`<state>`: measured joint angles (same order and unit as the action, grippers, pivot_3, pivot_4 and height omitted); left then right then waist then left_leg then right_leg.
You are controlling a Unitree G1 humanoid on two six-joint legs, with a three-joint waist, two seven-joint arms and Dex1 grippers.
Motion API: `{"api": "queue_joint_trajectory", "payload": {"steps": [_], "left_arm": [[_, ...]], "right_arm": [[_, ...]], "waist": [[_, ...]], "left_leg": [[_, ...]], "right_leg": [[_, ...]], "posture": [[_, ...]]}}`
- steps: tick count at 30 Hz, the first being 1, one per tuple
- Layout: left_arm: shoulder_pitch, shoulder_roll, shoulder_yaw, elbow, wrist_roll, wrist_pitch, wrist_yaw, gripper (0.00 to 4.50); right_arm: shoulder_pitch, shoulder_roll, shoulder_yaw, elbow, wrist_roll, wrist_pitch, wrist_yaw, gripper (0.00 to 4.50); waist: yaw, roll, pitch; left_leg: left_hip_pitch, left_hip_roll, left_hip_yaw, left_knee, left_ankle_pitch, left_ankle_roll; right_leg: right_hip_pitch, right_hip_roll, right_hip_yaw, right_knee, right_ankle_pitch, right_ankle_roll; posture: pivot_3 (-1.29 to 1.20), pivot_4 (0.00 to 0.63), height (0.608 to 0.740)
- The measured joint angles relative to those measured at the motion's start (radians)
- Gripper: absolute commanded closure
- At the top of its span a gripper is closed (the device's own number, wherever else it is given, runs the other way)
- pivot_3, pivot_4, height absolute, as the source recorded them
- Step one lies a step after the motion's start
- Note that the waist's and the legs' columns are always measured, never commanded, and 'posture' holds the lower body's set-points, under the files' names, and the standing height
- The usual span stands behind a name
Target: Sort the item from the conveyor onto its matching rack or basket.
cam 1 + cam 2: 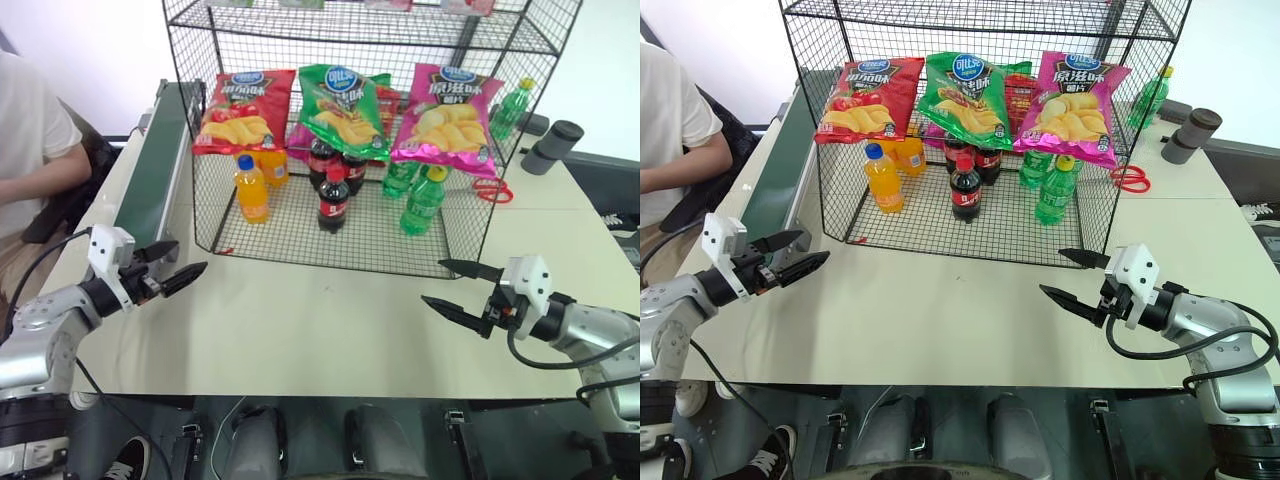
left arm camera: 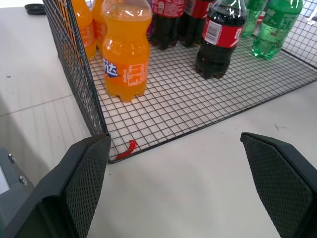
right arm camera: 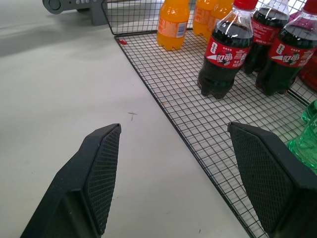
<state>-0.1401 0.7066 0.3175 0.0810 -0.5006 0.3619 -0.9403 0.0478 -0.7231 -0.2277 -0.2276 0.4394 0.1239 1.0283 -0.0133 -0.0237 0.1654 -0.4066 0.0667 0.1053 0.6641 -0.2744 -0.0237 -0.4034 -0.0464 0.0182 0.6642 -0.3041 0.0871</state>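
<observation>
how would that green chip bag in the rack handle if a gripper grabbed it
The green chip bag looks puffed, so probably light and crushable. Its glossy film may slip between fingers. It leans on the rack mesh above the bottles, so a push would likely topple it.

The 2 head views look forward and down from above both claws, taking in the lower part of the rack (image 1: 352,150) beyond them. Each wrist view sits low and close behind its own claw, looking along its fingers toward the rack's floor; both share the cola bottle (image 2: 218,37) just ahead.
</observation>
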Motion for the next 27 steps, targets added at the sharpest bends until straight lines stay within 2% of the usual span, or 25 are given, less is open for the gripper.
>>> {"api": "queue_joint_trajectory", "payload": {"steps": [5, 27], "left_arm": [[-0.022, -0.023, -0.010, 0.033, 0.013, -0.045, 0.006, 0.00], [-0.050, -0.027, -0.010, 0.021, 0.008, -0.047, 0.007, 0.00]], "right_arm": [[0.000, 0.000, 0.006, 0.000, -0.007, 0.000, -0.001, 0.91], [-0.023, -0.001, 0.024, 0.019, -0.028, -0.011, 0.000, 0.91]], "waist": [[0.001, 0.000, 0.000], [0.000, 0.000, 0.000]], "left_leg": [[0.000, 0.000, 0.000, 0.001, 0.000, 0.000], [0.000, 0.000, 0.000, 0.001, 0.000, 0.000]], "right_leg": [[0.000, 0.000, 0.000, 0.000, 0.000, 0.000], [0.000, 0.000, 0.000, 0.001, 0.000, 0.000]], "posture": [[0.00, 0.150, 0.740], [0.00, 0.150, 0.740]]}}
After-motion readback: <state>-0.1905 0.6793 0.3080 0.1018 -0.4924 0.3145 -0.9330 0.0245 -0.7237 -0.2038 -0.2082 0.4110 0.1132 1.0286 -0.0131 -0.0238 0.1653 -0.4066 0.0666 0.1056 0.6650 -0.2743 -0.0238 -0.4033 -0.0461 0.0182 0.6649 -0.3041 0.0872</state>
